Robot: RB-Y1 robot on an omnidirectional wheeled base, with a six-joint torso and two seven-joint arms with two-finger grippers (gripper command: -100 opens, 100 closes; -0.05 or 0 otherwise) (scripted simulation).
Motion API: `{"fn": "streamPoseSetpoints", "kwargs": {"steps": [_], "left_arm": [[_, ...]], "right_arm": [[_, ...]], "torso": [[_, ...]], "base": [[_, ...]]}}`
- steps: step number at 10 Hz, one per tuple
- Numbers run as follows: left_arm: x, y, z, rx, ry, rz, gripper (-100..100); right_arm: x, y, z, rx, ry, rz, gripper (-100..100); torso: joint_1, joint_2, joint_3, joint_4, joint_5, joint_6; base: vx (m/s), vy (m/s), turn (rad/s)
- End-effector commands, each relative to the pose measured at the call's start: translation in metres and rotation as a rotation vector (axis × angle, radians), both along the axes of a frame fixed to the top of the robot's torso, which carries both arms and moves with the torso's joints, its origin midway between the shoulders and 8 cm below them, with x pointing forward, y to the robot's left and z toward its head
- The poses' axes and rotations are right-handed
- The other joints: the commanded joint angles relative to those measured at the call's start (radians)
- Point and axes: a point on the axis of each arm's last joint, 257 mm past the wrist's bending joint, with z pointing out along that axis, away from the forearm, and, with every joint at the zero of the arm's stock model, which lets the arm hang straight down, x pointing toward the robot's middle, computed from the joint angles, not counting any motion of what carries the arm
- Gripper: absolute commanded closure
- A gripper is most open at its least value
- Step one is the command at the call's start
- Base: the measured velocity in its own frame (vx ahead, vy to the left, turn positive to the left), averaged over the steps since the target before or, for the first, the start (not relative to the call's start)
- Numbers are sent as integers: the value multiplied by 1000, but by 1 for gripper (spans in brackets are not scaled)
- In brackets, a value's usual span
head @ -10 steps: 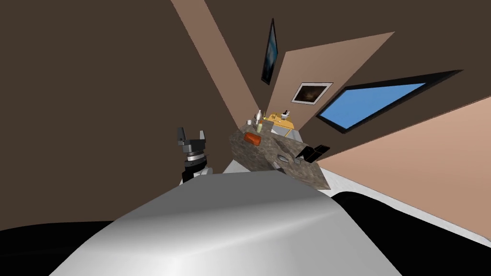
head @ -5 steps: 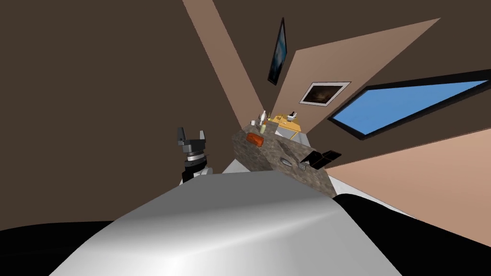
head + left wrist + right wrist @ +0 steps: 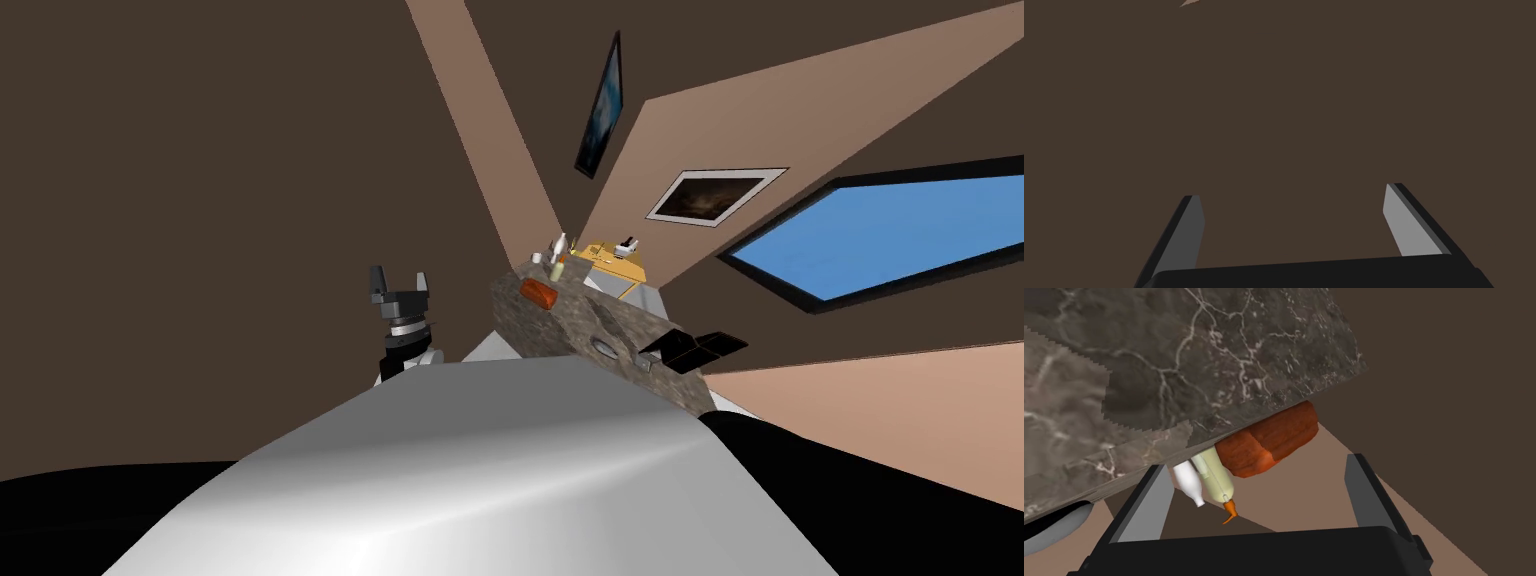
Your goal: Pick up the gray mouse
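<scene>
- Since a second ago we have turned. The left gripper (image 3: 400, 282) keeps its place before our chest, while the counter (image 3: 560, 325), the framed picture (image 3: 715, 196) and the window (image 3: 900, 235) now lie further right, with the window reaching the edge.
- The left gripper's fingers stand well apart, raised before a dark brown wall (image 3: 1284, 100).
- The right gripper (image 3: 1256, 463) is spread wide too and holds nothing. It is close over the counter, looking along it.
- The counter is dark veined stone. A gray rounded object lies at its near end, beside a black angular thing (image 3: 693, 347) that we cannot identify.
- Further along lies an orange-brown loaf (image 3: 538, 292), then a pale green bottle (image 3: 556, 270) and a white bottle (image 3: 561, 243) close together.
- Beyond stands a yellow desk (image 3: 607, 254) carrying a small pale thing (image 3: 627, 242). It is too small to tell whether it is the mouse.
- The walls are dark brown and tan, and a tall dark picture (image 3: 601, 105) hangs above.
- Up close, the right wrist view gives the green bottle's orange nozzle (image 3: 1229, 510) and the stone's white veins. The head view gives the desk and window.
</scene>
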Motion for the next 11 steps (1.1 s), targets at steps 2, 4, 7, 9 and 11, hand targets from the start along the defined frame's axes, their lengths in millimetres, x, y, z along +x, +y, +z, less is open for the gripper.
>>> {"fn": "streamPoseSetpoints", "kwargs": {"steps": [2,4,7,9,11], "left_arm": [[0,0,0,0,0,0,0],[0,0,0,0,0,0,0],[0,0,0,0,0,0,0],[0,0,0,0,0,0,0],[0,0,0,0,0,0,0]], "right_arm": [[-51,-11,-22,-61,137,28,-100],[-90,-21,-33,-97,228,45,-100],[-137,-32,-40,-129,335,59,-100],[-177,-43,-44,-161,426,77,-100],[-216,-54,-44,-190,514,96,-100]], "torso": [[0,0,0,0,0,1],[0,-1,-1,0,0,1],[0,-2,-1,0,0,0],[1,-3,-2,-1,0,0],[1,-4,-2,-1,0,0]], "base": [[2,-34,233],[10,-29,293],[18,-25,210],[27,-22,233],[33,-20,258]]}}
